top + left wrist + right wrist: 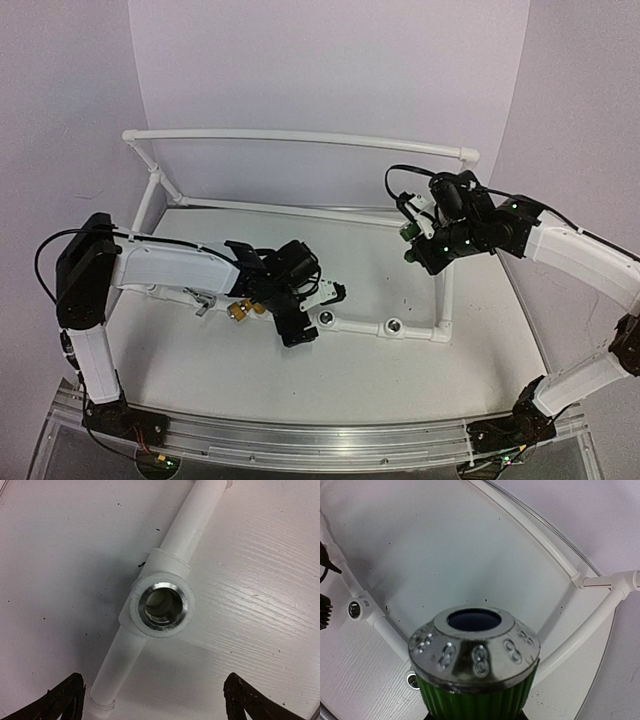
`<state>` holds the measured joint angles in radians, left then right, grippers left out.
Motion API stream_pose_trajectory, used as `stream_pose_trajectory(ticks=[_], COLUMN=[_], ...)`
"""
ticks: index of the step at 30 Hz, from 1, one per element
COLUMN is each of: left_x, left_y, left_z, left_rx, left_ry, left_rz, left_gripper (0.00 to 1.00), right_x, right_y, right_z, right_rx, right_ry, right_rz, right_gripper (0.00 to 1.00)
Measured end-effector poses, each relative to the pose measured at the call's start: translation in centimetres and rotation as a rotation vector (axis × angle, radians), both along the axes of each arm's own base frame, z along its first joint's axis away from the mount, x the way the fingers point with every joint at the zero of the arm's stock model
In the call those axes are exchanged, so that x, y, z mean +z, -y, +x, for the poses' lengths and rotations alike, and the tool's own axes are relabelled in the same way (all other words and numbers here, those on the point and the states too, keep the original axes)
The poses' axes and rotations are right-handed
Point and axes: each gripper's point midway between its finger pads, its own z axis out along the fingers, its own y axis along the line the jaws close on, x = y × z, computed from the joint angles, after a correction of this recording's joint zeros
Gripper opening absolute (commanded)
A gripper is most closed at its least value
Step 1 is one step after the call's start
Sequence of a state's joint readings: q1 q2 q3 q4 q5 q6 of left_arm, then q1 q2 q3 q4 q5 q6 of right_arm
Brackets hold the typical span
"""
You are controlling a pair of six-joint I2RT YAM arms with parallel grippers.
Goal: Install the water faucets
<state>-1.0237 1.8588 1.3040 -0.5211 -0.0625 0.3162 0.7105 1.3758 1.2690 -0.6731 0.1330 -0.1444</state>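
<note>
Green faucet [475, 690] fills the lower middle of my right wrist view, metal end toward the lens, clamped in my right gripper [416, 243]. My left gripper [155, 705] hangs wide open over a socket [162, 605] of the white pipe frame [300, 137]; brass faucet [243, 309] and silver faucet [203, 303] lie just left of it in the top view

Soft, even light. The socket [162, 605] throws a dim shadow toward ten o'clock; the faucet [475, 650] looms blurred; the pipe frame [585, 630] bends at edges.
</note>
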Motion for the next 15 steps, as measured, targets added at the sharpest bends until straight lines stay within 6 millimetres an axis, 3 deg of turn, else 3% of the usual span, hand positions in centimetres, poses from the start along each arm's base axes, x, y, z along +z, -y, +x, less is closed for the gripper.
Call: stream_pose_trajectory(ticks=[8,15], left_x=[-2.2,-3.0], left_y=[0.8,2.9], left_z=[2.3,3.5], left_rx=[-0.028,-0.066], left_ry=[0.087,0.117], left_rz=[0.053,0.043], left_gripper=[0.80,0.50], right_x=[-0.1,0.5], right_y=[0.1,0.8], right_z=[-0.3,0.0], right_rx=[0.002,-0.022], right_ry=[-0.016,-0.006], right_rz=[0.022,0.039], right_gripper=[0.00,0.00])
